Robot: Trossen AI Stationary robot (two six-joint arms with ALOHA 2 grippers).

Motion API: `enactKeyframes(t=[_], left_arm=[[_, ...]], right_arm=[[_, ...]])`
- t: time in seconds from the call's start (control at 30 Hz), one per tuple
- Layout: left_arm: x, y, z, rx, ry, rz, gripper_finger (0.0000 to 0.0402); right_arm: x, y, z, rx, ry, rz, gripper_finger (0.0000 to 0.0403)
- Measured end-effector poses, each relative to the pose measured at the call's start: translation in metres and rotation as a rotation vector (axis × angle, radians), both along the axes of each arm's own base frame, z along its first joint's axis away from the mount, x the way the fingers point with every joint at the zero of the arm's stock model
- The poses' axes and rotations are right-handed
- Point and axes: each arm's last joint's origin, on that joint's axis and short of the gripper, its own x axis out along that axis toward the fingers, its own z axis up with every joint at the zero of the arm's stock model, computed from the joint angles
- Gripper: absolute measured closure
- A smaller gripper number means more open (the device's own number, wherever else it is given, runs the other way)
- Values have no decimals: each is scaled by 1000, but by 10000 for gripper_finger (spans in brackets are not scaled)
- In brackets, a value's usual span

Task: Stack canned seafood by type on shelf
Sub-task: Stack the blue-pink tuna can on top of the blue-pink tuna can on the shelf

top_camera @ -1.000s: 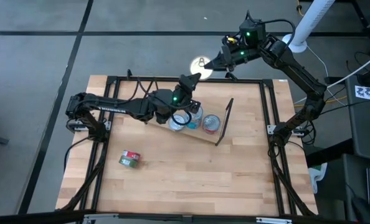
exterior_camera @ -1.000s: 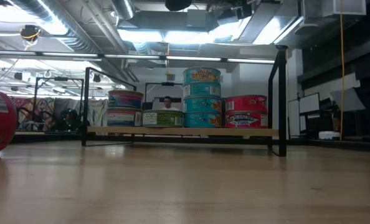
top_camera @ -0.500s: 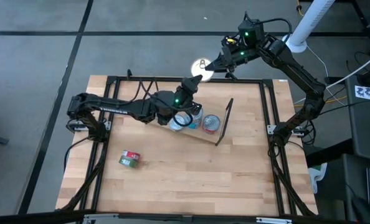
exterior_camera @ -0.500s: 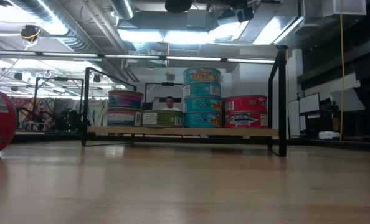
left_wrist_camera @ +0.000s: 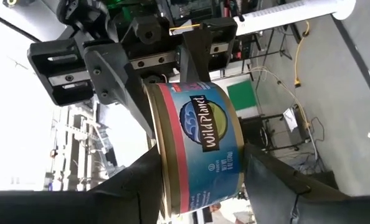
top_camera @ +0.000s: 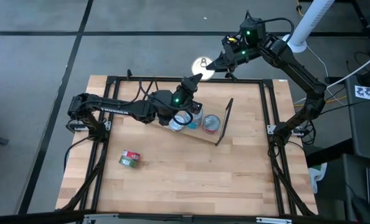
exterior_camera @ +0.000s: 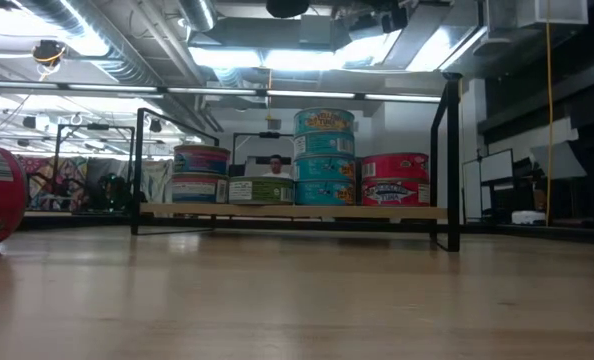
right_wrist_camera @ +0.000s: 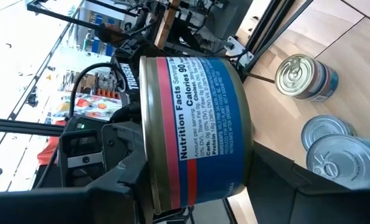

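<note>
The setting is a robotics lab or workshop with an industrial feel. Exposed silver ducting (exterior_camera: pixel 97 30) and long strip lights (exterior_camera: pixel 277 58) run across an open ceiling, and the floor (top_camera: pixel 35 37) is bare grey concrete. A black-framed wooden tabletop (top_camera: pixel 191 174) carries the two arms, with loose cables (top_camera: pixel 353 68) and dark equipment (top_camera: pixel 365 137) beside it. A person (exterior_camera: pixel 274 165) sits far behind.

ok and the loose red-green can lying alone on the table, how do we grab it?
Loose can lies on its side, label up, so it may roll. Come from above, pinch its two flat ends, not the curved wall. Both grippers hold another can between them past the table edge.
</note>
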Motion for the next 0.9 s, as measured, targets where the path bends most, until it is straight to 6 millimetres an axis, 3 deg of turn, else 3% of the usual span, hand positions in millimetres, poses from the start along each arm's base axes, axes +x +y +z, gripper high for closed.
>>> enactKeyframes(t=[0.27, 0.63, 0.77, 0.9], left_arm=[[-2, 1, 3, -8, -27, 11, 231], [0, 3, 3, -2, -26, -14, 268], [0, 5, 3, 2, -21, -8, 286], [-1, 5, 3, 0, -21, 0, 293]], right_arm=[[3, -3, 6, -53, -56, -38, 210], [6, -3, 4, -76, -56, -44, 162], [6, -3, 4, -66, -49, -55, 175], [6, -4, 3, -79, -36, -93, 215]])
